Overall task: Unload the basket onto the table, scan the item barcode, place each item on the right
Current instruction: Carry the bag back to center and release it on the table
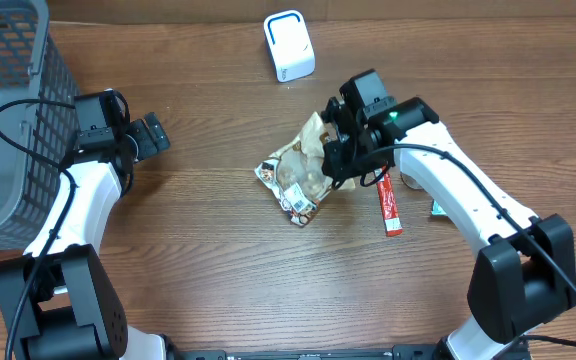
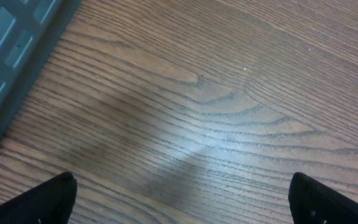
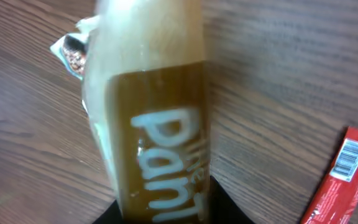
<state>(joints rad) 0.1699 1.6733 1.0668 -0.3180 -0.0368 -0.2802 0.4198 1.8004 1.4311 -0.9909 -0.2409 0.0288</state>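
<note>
On the table (image 1: pixel 208 250) are 1 snack bag (image 1: pixel 298 175), 1 red bar (image 1: pixel 389 205), 1 scanner (image 1: pixel 289 45).

I count one snack bag (image 1: pixel 293 180). One white scanner (image 1: pixel 289 45), past bag toward table's far edge. One red bar (image 1: pixel 389 205), right of bag. One grey basket (image 1: pixel 53 80), well left of bag. One small teal item (image 1: pixel 434 210), further right of bag, kind unclear.

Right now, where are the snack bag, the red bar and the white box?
snack bag (image 1: pixel 290 180): overhead view, on its crinkled printed front.
red bar (image 1: pixel 389 208): overhead view, on the middle of the wrapper.
white box (image 1: pixel 289 45): overhead view, on the centre of its top face.
</note>
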